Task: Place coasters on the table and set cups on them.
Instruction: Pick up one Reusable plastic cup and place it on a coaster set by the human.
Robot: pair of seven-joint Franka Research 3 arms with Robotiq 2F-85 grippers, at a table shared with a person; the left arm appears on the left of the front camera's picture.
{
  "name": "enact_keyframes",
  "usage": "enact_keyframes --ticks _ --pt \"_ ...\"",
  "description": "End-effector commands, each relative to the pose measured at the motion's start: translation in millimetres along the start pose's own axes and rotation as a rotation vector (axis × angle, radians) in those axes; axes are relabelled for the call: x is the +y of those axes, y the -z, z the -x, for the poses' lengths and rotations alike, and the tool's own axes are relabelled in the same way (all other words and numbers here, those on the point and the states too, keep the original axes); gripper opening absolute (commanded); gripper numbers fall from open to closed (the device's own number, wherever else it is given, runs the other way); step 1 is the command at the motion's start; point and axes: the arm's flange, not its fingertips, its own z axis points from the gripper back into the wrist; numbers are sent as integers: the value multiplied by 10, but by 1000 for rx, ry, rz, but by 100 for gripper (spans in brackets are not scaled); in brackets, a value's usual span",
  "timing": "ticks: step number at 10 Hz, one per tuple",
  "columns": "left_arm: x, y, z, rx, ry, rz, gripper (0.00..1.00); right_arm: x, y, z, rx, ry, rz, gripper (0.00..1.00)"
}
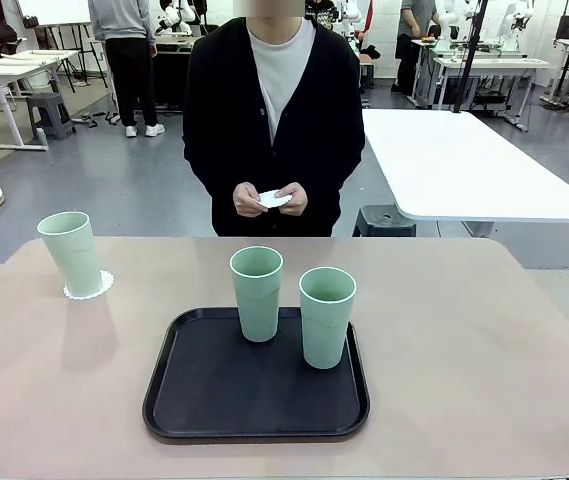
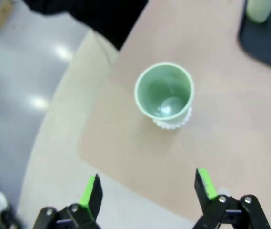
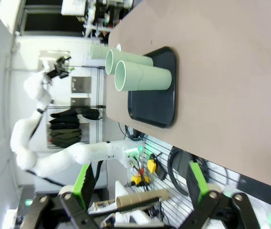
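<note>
L gripper (image 2: pixel 147 184) hangs w/ fingers spread, empty; just ahead of it one cup (image 2: pixel 165 90) stands on a coaster (image 2: pixel 174 125) on the table (image 2: pixel 125 148), apart from the pads. R gripper (image 3: pixel 140 174) is spread too, empty; the other two cups (image 3: pixel 145 78) stand on a black tray (image 3: pixel 149 112) well ahead of it. Person's hands (image 1: pixel 249 201) pinch a 2nd coaster (image 1: pixel 276 199) at the far side.

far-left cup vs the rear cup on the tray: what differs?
The far-left cup stands on a white coaster on the table; the rear tray cup stands on the black tray, with no coaster under it. The far-left cup is near the table's left edge; the rear tray cup is near the middle. Both are upright, pale mint, tapered tumblers.
</note>
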Motion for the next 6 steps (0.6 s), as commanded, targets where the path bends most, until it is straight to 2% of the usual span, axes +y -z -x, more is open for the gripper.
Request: enact_keyframes --ticks 1,3,4,6 --pt "-580 -87 -350 212 -121 21 100 -4 -7 -1 1 -3 -9 100" --pt "-875 -128 -636 318 -297 59 100 -4 -7 -1 1 -3 -9 100" --pt "-996 -89 -695 361 -324 83 100 -4 -7 -1 1 -3 -9 100" --pt "-1158 52 -742 375 -330 168 100 -4 -7 -1 1 -3 -9 100"
